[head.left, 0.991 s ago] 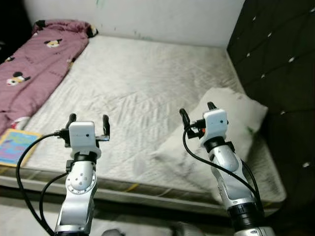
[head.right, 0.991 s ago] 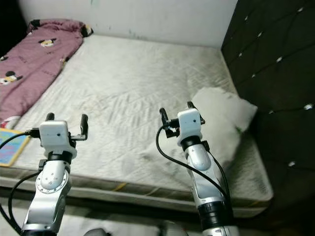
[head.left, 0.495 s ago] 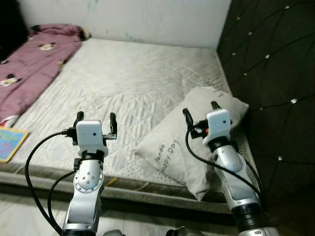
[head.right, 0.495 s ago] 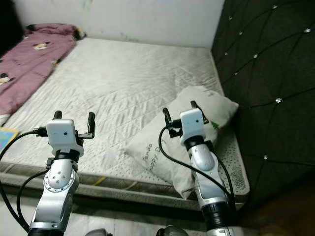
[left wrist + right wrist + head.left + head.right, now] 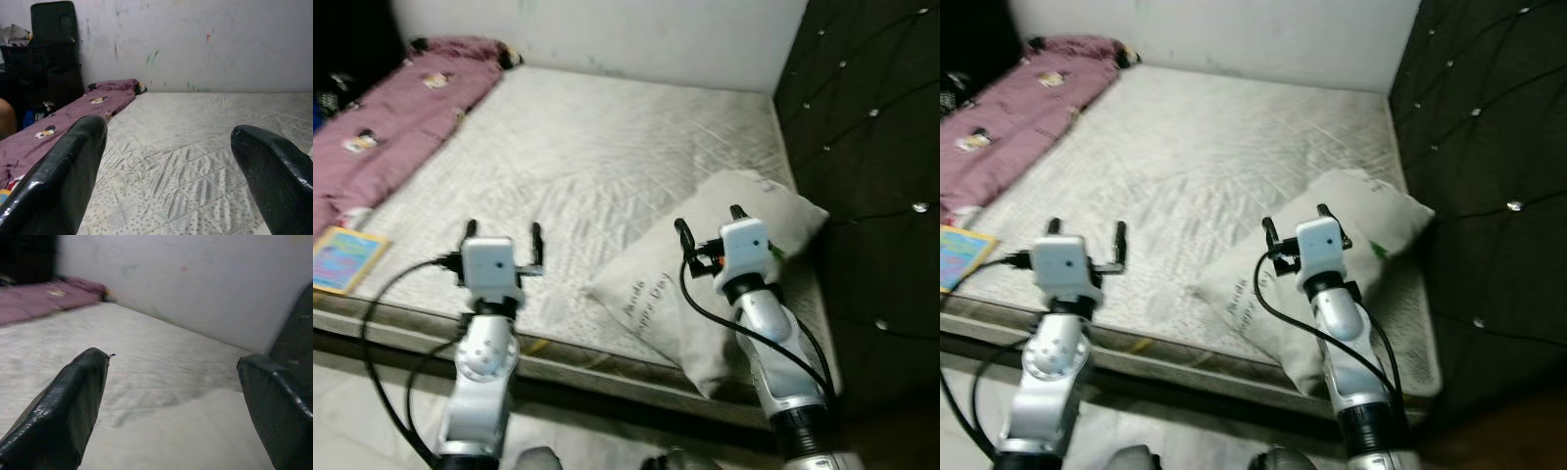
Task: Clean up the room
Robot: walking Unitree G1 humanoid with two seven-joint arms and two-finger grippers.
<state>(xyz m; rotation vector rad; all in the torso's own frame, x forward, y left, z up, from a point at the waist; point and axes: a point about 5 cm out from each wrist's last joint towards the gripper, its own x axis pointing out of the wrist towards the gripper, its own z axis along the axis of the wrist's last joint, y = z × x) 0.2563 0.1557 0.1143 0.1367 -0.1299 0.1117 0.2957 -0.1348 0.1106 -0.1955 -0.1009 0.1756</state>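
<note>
A white pillow with grey lettering lies at the bed's near right corner, beside the dark headboard. My right gripper hovers open just above the pillow, nothing between its fingers. My left gripper is raised open over the near edge of the pale quilted mattress, holding nothing. A pink cartoon-print blanket lies along the bed's far left side, also seen as the blanket in the left wrist view. A colourful book rests on the bed's near left edge.
A dark tufted headboard walls off the right side. A white wall runs behind the bed. Dark bags or furniture stand past the blanket at the far left. Pale floor lies below the bed's front edge.
The camera has swung back to the left, so the whole scene shifted right and more of the book came into sight. Both grippers stay open and raised as before.
</note>
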